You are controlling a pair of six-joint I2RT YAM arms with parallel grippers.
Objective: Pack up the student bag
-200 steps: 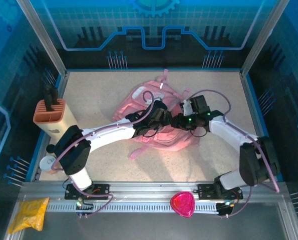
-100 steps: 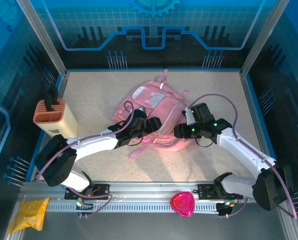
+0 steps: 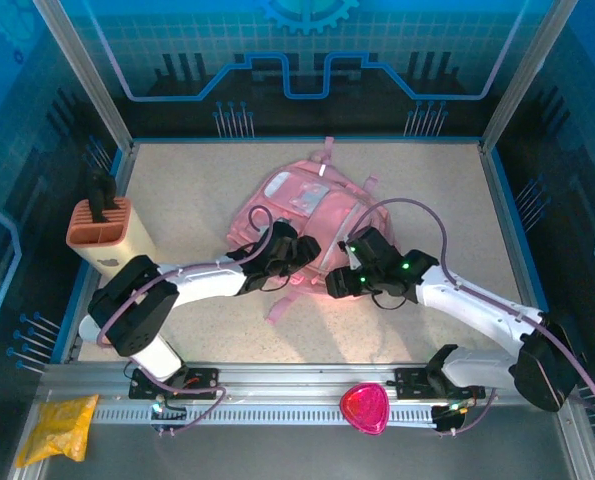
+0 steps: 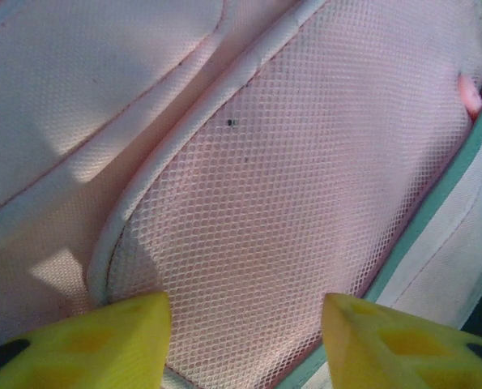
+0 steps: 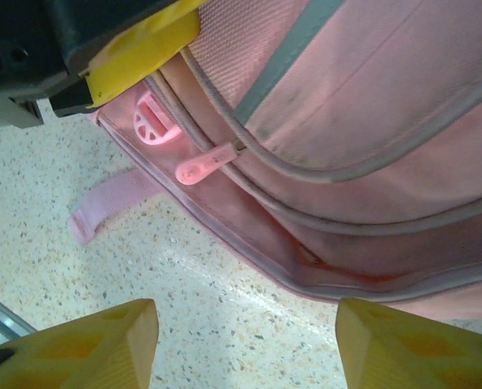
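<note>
Top external view: the student bag lies flat in the middle of the table, a little toward the far side.
Bag axis: the long axis runs roughly far to near, slightly skewed. The loop end points at the far edge and the other end faces the arm bases.
Bag face: pockets and clear window are turned up.
Loose strap: trails off the bag's near edge onto the table, between the two arms.
Left gripper: over the bag's near-left part. In the left wrist view its yellow fingers stand well apart above a pink mesh panel, with nothing between them.
Right gripper: at the bag's near edge. Its fingers are spread wide and empty over bare table; a zip pull and a round buckle lie just ahead.
Obstructions: both arms reach in over the bag's near end, their grippers near one another.
Surroundings: a brown holder stands at the left edge, well apart from the bag. A magenta item rests on the front rail, and a yellow pouch lies near-left, off the table.
Open room: bare table left, right and beyond the bag, bounded by a blue rim.
</note>
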